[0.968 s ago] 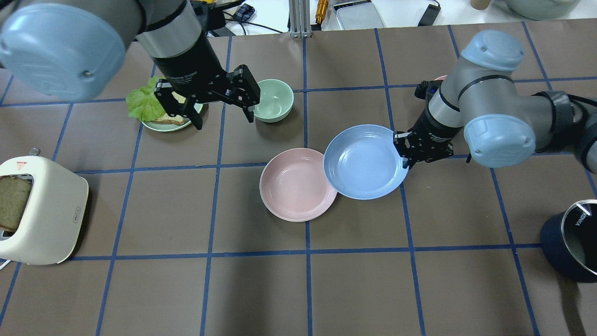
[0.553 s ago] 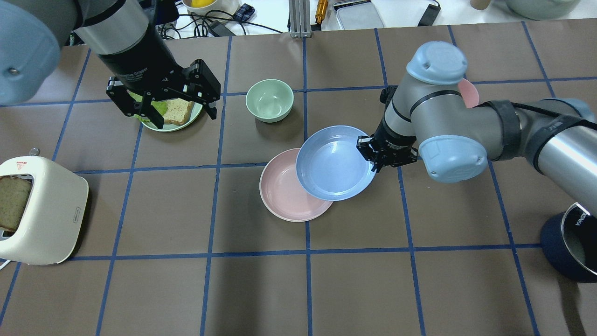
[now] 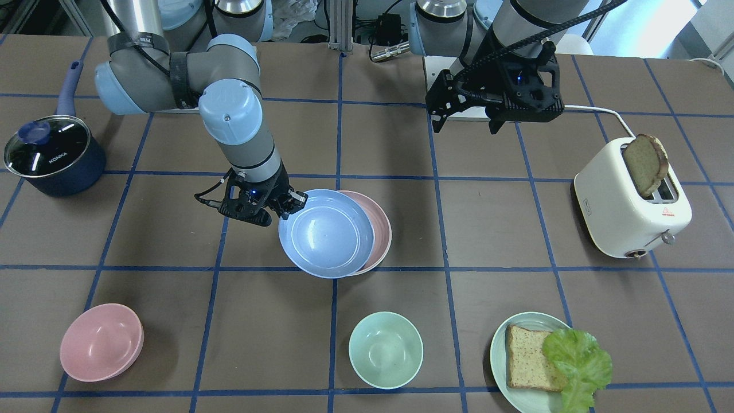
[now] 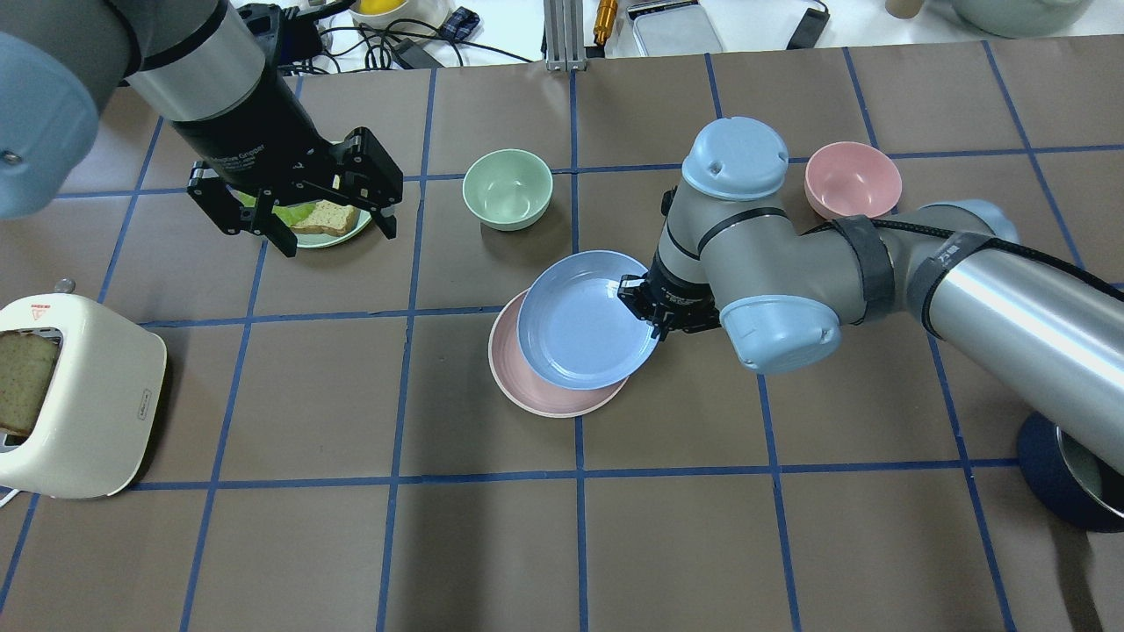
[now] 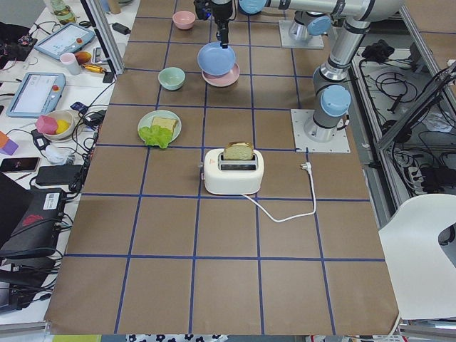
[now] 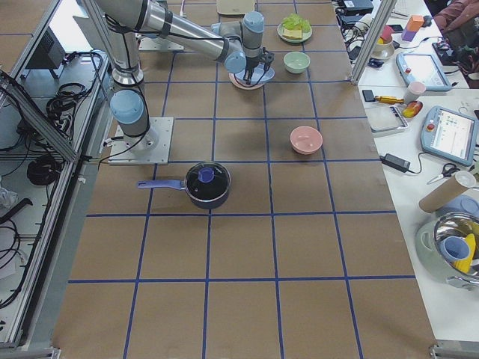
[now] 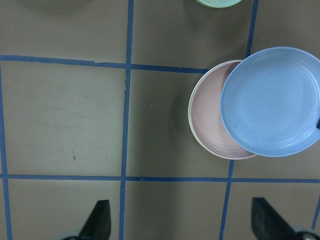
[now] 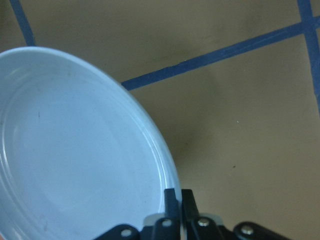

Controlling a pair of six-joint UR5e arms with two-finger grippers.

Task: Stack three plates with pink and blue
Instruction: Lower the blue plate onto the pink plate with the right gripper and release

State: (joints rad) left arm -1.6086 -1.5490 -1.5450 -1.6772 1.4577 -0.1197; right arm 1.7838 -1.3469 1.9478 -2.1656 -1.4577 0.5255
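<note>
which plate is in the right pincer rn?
The light blue round plastic plate, clamped at its rim by the right pincer and overlapping the pale pink plastic plate beneath it. The mint green plate sits apart, ungripped.

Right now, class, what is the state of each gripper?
Left gripper: open, holding nothing.
Right gripper: shut on the rim of the blue plate.

Your frame centre: right gripper (image 3: pixel 285 202) clamps blue plate (image 3: pixel 327 232) at its left rim | blue plate overlaps pink plate (image 3: pixel 379 221), offset left | upper right: left gripper (image 3: pixel 465 125) spread wide
</note>
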